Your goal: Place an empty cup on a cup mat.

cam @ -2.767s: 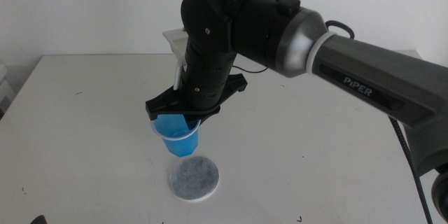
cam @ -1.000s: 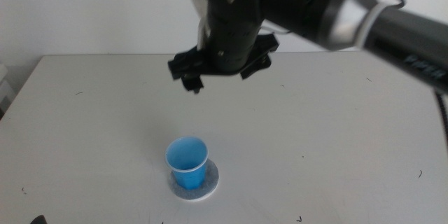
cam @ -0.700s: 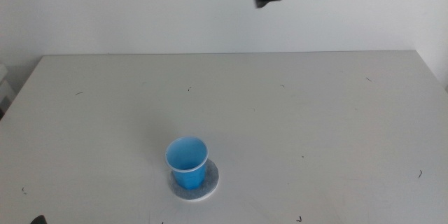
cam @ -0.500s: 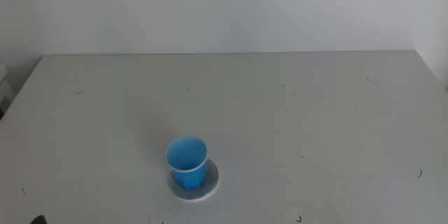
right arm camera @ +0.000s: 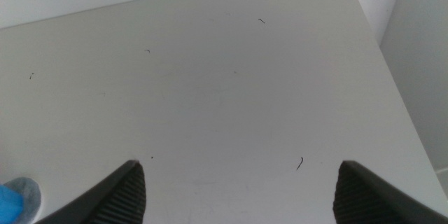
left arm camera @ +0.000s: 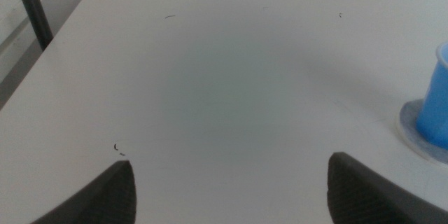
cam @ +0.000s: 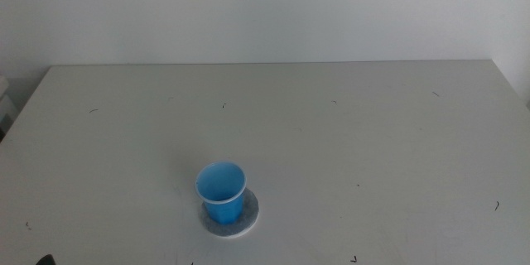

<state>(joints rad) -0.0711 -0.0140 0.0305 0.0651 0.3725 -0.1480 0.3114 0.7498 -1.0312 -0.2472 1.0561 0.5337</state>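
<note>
Blue cup (cam: 221, 191) upright on cup mat (cam: 247, 212), off-centre; your left gripper (left arm camera: 231, 182) and right gripper (right arm camera: 238, 182), spread empty, could topple it if swept near.

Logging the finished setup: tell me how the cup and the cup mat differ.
The cup is bright blue and stands upright; the cup mat is mottled grey and lies flat. The cup is tall and hollow, the mat a thin disc slightly wider than the cup's base. Both are round, and they touch.

Overhead forward view, two low wrist views, all sharing cup (cam: 221, 191)
</note>
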